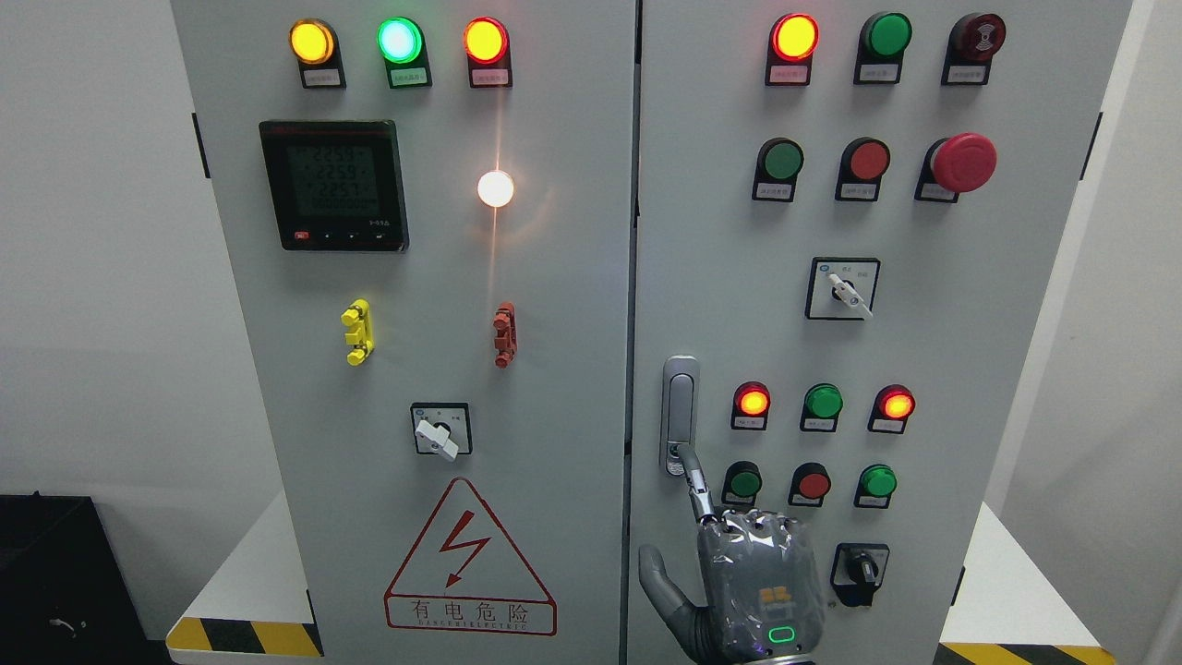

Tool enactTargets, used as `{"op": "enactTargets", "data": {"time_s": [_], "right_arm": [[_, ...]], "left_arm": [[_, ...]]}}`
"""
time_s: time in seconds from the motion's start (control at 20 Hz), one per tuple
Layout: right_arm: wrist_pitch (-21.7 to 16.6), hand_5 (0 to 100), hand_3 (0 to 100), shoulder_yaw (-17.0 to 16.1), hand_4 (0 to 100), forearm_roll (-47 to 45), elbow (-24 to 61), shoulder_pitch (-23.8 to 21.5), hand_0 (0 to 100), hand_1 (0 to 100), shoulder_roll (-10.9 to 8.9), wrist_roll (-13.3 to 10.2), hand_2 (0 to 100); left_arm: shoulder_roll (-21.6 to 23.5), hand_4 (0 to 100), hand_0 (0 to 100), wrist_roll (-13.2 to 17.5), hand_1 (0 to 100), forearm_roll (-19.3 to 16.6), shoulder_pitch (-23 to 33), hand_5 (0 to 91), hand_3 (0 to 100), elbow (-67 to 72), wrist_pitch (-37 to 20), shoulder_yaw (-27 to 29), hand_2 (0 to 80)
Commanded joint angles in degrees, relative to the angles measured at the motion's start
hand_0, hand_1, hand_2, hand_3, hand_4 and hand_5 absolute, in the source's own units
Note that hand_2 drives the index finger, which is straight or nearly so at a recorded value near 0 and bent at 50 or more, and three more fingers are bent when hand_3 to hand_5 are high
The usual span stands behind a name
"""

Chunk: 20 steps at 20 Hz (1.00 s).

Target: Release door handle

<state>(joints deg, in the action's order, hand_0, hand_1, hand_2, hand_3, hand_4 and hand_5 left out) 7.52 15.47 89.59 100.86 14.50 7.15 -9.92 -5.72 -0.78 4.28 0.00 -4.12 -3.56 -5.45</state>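
The silver door handle (680,414) stands upright in its recess on the left edge of the cabinet's right door (923,351). My right hand (753,582) comes up from the bottom edge just below it, back toward the camera. Its index finger (694,482) is stretched up and its tip touches the round lock at the handle's lower end. The thumb (660,577) is spread out to the left, and the other fingers are folded out of sight behind the knuckles. The hand grasps nothing. The left arm is out of view.
Both doors are closed, with the seam (635,277) between them. Lamps, push buttons (814,484), a red emergency stop (962,162) and rotary switches (860,571) surround the hand. The left door carries a meter (334,185) and a warning triangle (469,559).
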Motion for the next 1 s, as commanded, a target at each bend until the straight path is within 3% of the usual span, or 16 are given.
{"op": "enactTargets", "data": {"time_s": [0.0, 0.95], "right_arm": [[0.0, 100, 100, 0.3, 100, 0.1, -1.0, 0.3, 41, 27, -0.03, 0.2, 7], [0.2, 100, 100, 0.1, 100, 1.1, -1.5, 1.1, 42, 27, -0.03, 0.3, 8]], "left_arm": [[0.0, 0, 12, 0.0, 56, 0.0, 1.0, 0.0, 0, 0.0, 0.0, 0.0, 0.0], [0.0, 0, 12, 0.0, 56, -0.1, 1.0, 0.0, 0, 0.1, 0.0, 0.0, 0.0]]}}
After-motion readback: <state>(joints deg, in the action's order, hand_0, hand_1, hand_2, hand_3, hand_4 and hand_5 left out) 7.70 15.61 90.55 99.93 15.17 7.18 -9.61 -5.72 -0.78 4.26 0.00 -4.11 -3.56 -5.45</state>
